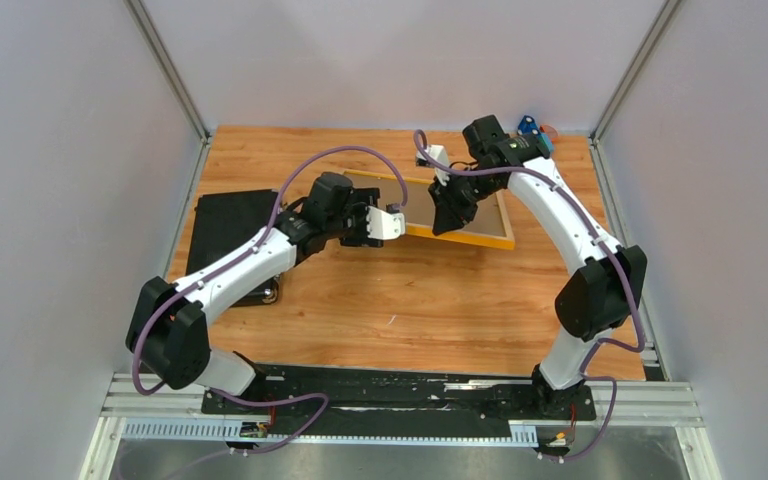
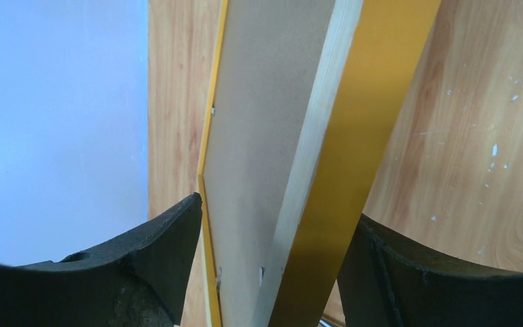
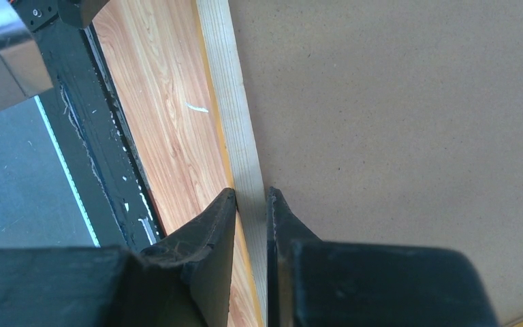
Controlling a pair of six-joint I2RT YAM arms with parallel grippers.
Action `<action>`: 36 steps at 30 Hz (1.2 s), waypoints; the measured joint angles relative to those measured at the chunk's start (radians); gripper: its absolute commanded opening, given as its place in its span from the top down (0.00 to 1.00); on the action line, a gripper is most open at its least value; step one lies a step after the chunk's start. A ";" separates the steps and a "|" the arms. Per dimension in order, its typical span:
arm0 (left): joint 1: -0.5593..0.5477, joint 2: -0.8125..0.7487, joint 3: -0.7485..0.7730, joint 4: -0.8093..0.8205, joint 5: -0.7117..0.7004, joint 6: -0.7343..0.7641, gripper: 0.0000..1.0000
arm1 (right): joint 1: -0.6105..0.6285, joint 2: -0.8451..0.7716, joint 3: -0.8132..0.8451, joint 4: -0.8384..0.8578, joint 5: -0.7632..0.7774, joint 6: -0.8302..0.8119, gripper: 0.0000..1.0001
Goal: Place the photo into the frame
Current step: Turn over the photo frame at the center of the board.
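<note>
The frame [image 1: 472, 240], thin orange-tan rails, sits at the back middle of the table, back side up, with a plain brown backing board [image 3: 395, 122] filling it. My right gripper [image 3: 250, 194] is shut on one pale rail of the frame [image 3: 231, 102]; in the top view that gripper [image 1: 450, 215] is over the frame's middle. My left gripper [image 2: 279, 208] is open, with a corner of the frame [image 2: 354, 136] between its fingers [image 2: 177, 231], both close to the rails. From above, the left gripper [image 1: 400, 222] is at the frame's left end. The photo is hidden.
A black rectangular case [image 1: 228, 232] lies at the table's left edge, partly under the left arm. A small blue object [image 1: 530, 126] sits at the back right corner. Grey walls enclose the wooden table [image 1: 410, 300] on three sides.
</note>
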 measured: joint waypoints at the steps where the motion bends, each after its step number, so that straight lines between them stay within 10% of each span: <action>1: -0.003 0.000 0.000 0.010 -0.002 0.000 0.22 | -0.002 0.000 0.002 -0.001 -0.002 0.000 1.00; 13: -0.099 0.003 0.001 0.078 -0.045 0.005 0.24 | -0.009 0.016 0.031 -0.018 -0.017 0.001 1.00; 36: -0.220 0.080 0.085 0.047 -0.136 0.006 0.59 | -0.039 0.016 0.031 -0.021 -0.040 0.001 1.00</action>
